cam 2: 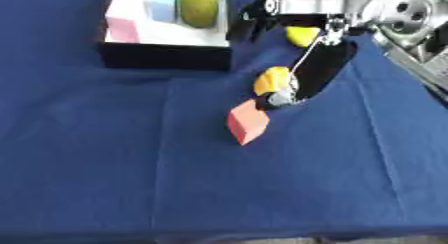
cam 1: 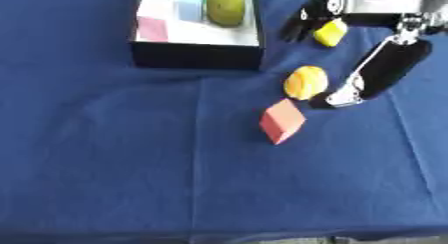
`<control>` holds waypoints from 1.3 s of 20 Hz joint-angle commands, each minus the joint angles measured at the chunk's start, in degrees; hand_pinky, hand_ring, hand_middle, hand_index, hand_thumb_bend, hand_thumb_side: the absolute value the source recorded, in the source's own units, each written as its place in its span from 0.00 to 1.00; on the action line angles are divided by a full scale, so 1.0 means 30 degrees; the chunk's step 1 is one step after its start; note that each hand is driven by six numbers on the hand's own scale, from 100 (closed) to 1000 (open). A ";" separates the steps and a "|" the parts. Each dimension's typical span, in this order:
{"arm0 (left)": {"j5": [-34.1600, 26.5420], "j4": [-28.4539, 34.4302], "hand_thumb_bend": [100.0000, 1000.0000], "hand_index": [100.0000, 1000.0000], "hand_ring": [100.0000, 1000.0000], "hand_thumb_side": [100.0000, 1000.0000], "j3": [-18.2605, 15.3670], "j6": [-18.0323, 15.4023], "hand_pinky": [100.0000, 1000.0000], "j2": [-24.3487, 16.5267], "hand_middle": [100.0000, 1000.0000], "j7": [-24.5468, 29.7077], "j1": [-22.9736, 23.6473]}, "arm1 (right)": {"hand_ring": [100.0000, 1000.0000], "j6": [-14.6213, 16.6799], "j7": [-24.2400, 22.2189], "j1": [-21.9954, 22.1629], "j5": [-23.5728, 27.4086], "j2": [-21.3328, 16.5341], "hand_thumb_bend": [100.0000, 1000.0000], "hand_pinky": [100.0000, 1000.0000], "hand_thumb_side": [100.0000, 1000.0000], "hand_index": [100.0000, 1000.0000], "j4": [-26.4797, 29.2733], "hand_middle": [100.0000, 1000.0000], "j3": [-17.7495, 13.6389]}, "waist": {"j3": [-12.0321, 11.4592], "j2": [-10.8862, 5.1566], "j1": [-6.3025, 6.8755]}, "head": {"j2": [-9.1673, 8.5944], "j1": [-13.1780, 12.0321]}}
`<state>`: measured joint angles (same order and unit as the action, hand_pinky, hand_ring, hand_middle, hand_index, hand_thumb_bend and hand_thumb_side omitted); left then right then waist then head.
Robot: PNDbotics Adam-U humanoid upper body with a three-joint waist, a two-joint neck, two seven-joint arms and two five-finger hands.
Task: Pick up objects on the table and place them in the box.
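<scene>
Black box (cam 1: pixel 197 55) on blue cloth (cam 1: pixel 131 163) holds green pear (cam 1: pixel 225 7), pink block (cam 1: pixel 152 29), blue block (cam 1: pixel 188 10). Right hand (cam 1: pixel 308 19) beside box, fingers open above the cloth.

I look for any writing and I find none that I can read. The box (cam 1: pixel 198 55) at the far edge of the table (cam 1: pixel 131 163) has pale coloured squares inside, but they carry no letters or numbers that I can make out. The red block (cam 1: pixel 282 121) and the yellow things show plain faces. My right hand (cam 1: pixel 308 22) shows no label or mark.
</scene>
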<state>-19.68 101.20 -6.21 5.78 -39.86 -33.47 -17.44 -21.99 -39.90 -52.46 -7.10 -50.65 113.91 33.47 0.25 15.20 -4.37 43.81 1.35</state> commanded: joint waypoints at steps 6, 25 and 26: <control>0.0076 0.0135 0.00 0.80 0.78 0.63 -0.0274 -0.0014 0.77 -0.0158 0.76 0.0158 -0.0291 | 0.81 0.0698 -0.1062 -0.0074 -0.0339 -0.0007 0.45 0.90 0.00 0.84 0.0229 0.78 0.0526 | -0.0131 -0.0228 -0.0066 | 0.0102 0.0149; 0.0092 0.0300 0.00 0.80 0.77 0.63 -0.0214 -0.0040 0.77 0.0232 0.76 0.0204 -0.0455 | 0.81 0.1062 -0.0281 0.0873 -0.4178 0.1443 0.44 0.89 0.00 0.84 -0.0481 0.77 0.1116 | -0.0510 0.0158 0.0102 | 0.0102 0.0555; 0.0095 0.0320 0.00 0.80 0.77 0.63 -0.0218 -0.0042 0.76 0.0240 0.75 0.0205 -0.0460 | 0.81 0.1162 -0.0242 0.0895 -0.4291 0.1505 0.44 0.89 0.00 0.84 -0.0639 0.77 0.1166 | -0.0515 0.0175 0.0113 | 0.0102 0.0558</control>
<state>-19.62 100.99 -6.21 5.74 -38.11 -33.00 -18.19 -18.80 -40.94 -49.31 -19.15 -45.58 112.24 37.45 -1.24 15.86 -4.37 43.81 2.86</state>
